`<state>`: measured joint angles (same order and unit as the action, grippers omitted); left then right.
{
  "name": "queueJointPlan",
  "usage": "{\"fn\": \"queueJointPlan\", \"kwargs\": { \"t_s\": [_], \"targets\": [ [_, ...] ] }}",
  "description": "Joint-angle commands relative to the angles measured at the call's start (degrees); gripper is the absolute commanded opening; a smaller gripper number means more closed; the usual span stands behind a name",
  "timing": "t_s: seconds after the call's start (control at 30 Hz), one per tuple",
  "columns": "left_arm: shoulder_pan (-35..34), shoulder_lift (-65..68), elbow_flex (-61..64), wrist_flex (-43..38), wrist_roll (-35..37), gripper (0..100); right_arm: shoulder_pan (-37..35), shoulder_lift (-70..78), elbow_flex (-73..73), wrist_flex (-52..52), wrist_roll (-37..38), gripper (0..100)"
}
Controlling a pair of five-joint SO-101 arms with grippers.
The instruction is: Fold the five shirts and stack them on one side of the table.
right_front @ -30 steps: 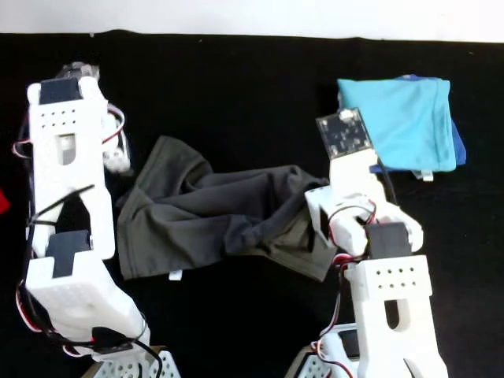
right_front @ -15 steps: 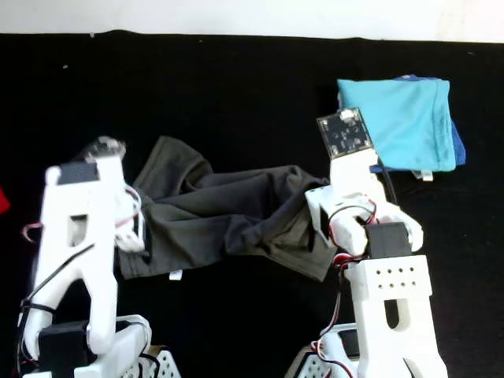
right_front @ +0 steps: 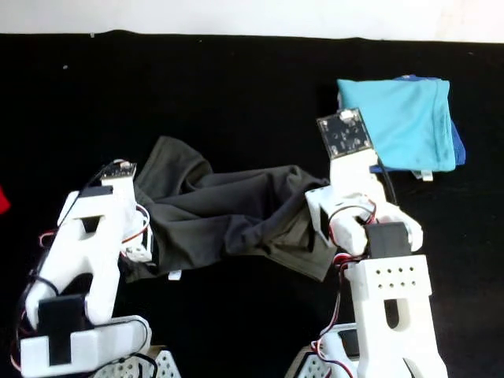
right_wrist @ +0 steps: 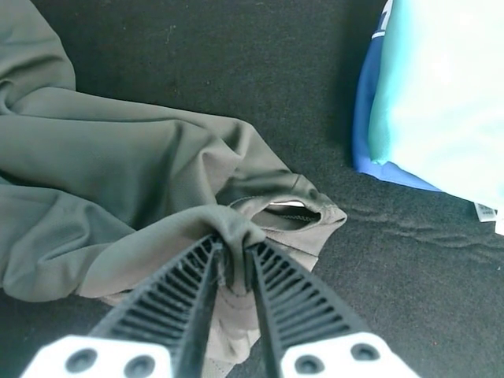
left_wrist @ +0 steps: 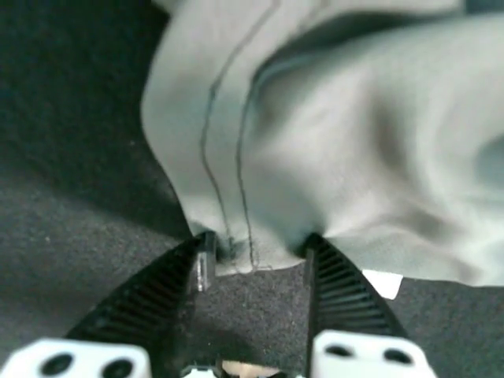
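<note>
A dark grey shirt (right_front: 228,209) lies crumpled across the middle of the black table. My left gripper (right_front: 146,250) is at the shirt's near-left corner. In the left wrist view it (left_wrist: 256,248) stands open, with the hem of the grey shirt (left_wrist: 354,142) between its fingertips. My right gripper (right_front: 316,211) is at the shirt's right end. In the right wrist view it (right_wrist: 234,250) is shut on a raised fold of the grey shirt (right_wrist: 118,181). A folded turquoise shirt (right_front: 398,122) lies on a folded blue shirt (right_front: 458,146) at the back right.
The turquoise shirt (right_wrist: 449,87) and the blue shirt (right_wrist: 365,118) lie just beyond the right gripper. A white label (left_wrist: 383,282) pokes out from the grey shirt's hem. A red object (right_front: 3,201) shows at the table's left edge. Bare black tabletop (right_front: 236,87) stretches behind the grey shirt.
The left arm has swung from the back left toward the front and come down at the grey shirt's near-left corner. The right arm and its hold have not moved.
</note>
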<state>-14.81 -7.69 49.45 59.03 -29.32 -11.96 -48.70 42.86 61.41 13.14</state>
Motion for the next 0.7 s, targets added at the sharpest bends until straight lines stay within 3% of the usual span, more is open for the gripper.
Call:
{"fn": "queueJointPlan", "kwargs": {
  "t_s": [0.0, 0.03, 0.33, 0.5, 0.67],
  "targets": [
    [-0.04, 1.71, -2.51, 0.35, -0.44, 8, 0.84, 0.04, 1.19, 0.13, -0.53, 0.5],
    [0.04, 1.54, -3.12, 1.41, -0.35, 1, 0.84, 0.04, 2.15, 0.04, -0.44, 0.5],
    [-0.22, -8.04, -9.8, 13.8, 1.67, 1, 2.51, -0.57, 9.8, -0.04, -0.26, 0.9],
    [-0.22, -18.33, -17.1, 24.09, 7.82, 1, 8.13, -0.57, 3.21, 0.75, -0.53, 0.7],
    [0.04, -26.95, -26.51, 26.46, 8.18, 1, 8.22, 0.13, -11.56, 2.77, -0.26, 0.6]
  ]
}}
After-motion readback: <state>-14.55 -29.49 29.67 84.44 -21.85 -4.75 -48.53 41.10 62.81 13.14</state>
